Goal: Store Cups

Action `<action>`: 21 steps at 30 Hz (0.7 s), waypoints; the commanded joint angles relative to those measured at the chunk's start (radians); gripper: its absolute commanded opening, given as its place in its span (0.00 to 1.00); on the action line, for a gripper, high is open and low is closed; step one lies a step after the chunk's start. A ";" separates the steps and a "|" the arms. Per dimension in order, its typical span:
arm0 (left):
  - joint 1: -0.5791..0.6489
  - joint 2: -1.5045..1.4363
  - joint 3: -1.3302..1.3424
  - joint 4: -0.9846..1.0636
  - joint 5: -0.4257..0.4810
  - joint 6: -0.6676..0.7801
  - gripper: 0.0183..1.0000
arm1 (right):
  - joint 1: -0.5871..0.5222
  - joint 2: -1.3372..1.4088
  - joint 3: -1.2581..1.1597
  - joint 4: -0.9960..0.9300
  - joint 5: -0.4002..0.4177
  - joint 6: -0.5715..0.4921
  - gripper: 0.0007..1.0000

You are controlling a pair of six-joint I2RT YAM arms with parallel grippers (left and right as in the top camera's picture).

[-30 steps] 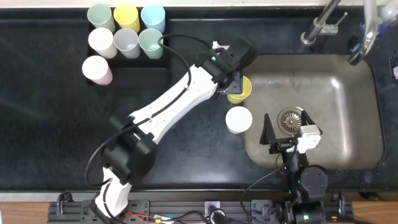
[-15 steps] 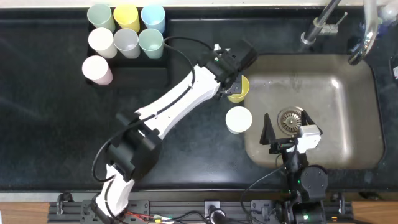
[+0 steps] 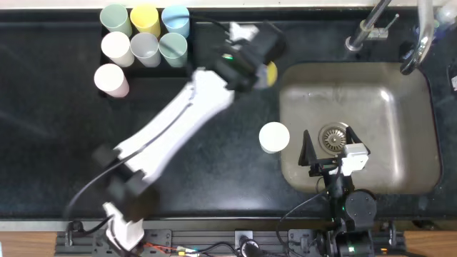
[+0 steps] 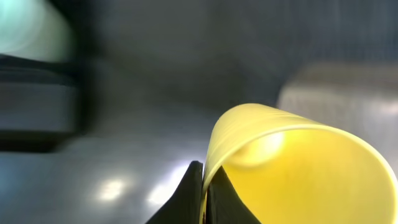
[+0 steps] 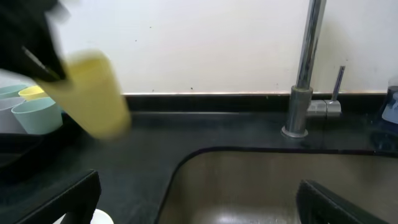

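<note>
While six upright cups [image 3: 145, 47] stand packed in the black tray [image 3: 168, 80] at the worktop's [image 3: 57, 143] far left, a pink cup [image 3: 112, 80] sits just beside them and a white cup [image 3: 274, 137] stands at the sink's [image 3: 378, 107] rim. The left end effector [image 4: 203, 188] is pinched onto the rim of the yellow cup [image 4: 292, 168], which is held aloft near the sink's corner. The right end effector [image 5: 199, 205] hangs wide open and empty over the sink.
</note>
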 commanded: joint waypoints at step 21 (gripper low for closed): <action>0.636 -0.377 -0.437 -0.021 0.100 -0.007 0.02 | 0.006 -0.010 -0.013 0.005 0.010 -0.001 1.00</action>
